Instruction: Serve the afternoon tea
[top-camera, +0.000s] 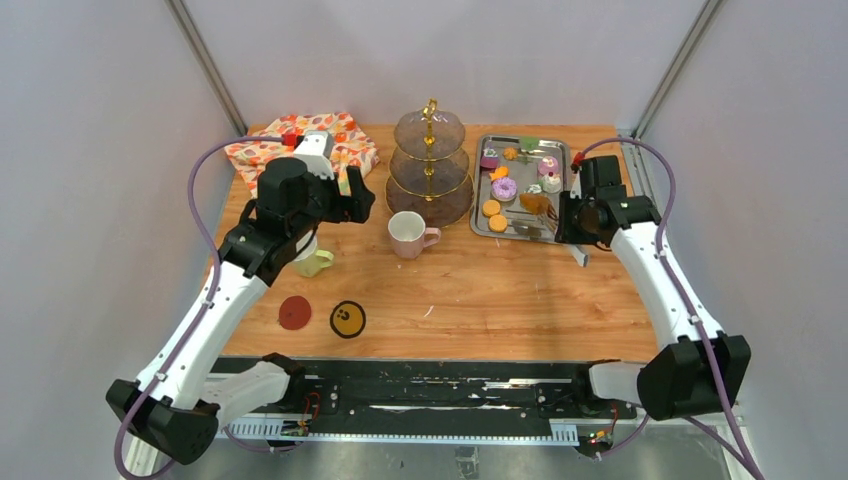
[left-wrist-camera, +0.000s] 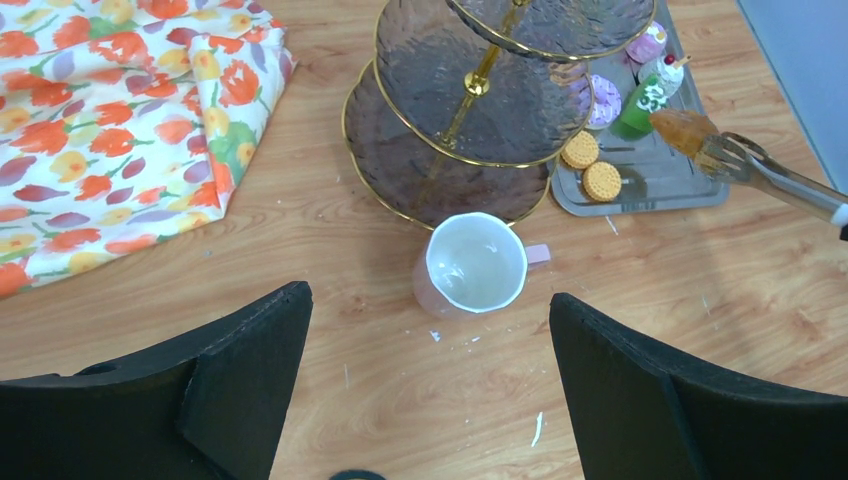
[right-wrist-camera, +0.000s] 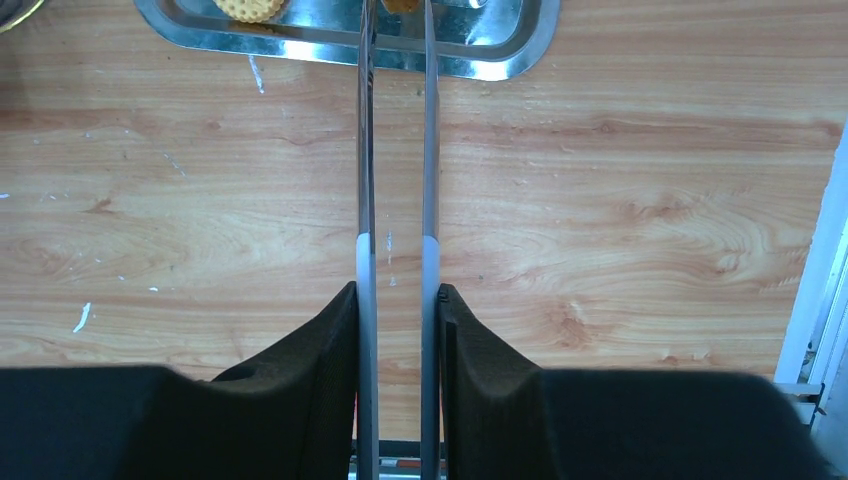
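Right wrist shows the right gripper (right-wrist-camera: 397, 296) clamped on tongs (right-wrist-camera: 366, 150) pinching a pastry (left-wrist-camera: 684, 130).

Left claw (left-wrist-camera: 428, 300) spread wide; right claw (right-wrist-camera: 397, 292) pinched narrow, arm outstretched.

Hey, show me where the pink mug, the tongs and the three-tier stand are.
pink mug (left-wrist-camera: 475, 268), left wrist view, on its white inside.
tongs (right-wrist-camera: 366, 150), right wrist view, on the left metal arm.
three-tier stand (top-camera: 430, 200), top external view, on the bare bottom tier.
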